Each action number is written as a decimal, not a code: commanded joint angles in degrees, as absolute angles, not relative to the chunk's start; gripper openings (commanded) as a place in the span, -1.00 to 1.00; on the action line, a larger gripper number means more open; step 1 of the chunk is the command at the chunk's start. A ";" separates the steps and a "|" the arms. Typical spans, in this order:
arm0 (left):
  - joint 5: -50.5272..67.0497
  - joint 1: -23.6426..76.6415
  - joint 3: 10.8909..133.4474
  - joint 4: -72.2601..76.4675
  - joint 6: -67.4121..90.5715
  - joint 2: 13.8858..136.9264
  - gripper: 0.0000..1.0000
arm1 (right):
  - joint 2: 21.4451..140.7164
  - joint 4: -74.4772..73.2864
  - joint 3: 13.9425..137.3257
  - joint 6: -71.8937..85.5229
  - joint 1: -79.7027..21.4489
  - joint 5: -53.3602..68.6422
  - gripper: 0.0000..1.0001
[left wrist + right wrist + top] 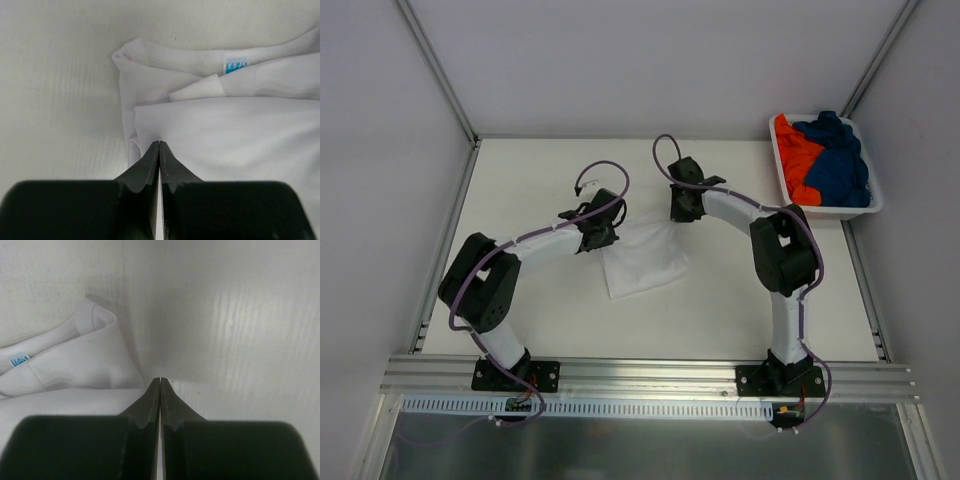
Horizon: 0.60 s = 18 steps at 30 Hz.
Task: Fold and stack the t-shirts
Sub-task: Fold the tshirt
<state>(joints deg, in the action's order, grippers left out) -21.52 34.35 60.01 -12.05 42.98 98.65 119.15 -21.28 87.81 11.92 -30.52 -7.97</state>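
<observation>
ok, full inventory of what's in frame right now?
white t-shirt: one, white, partly folded on the table centre, between the two grippers
label: one, blue, at the white t-shirt's neck
orange t-shirt: one, bright orange, bunched in the basket, left side
dark blue t-shirt: one, dark blue, bunched in the basket, right side
basket: one, white, far right corner of the table
table: one, off-white, walled in by pale panels
left gripper: one, black, shut, tips at the white t-shirt's left edge; a pinch on cloth cannot be told
right gripper: one, black, shut, tips at the shirt's right edge; same doubt
</observation>
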 commanded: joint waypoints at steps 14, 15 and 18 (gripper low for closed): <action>-15.66 33.57 56.70 -16.26 39.89 81.12 0.30 | 90.62 -23.74 76.75 8.88 -29.71 -5.55 -0.07; -14.08 33.49 55.73 -16.09 40.34 80.95 0.49 | 90.44 -23.38 75.68 9.31 -29.71 -5.10 0.00; -10.11 33.49 50.46 -14.59 42.62 78.58 0.98 | 89.65 -21.36 71.39 10.19 -29.79 -3.26 0.10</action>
<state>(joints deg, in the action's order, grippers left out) -16.40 33.89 54.28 -13.85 40.38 81.14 89.43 -21.76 75.53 9.02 -29.50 -6.70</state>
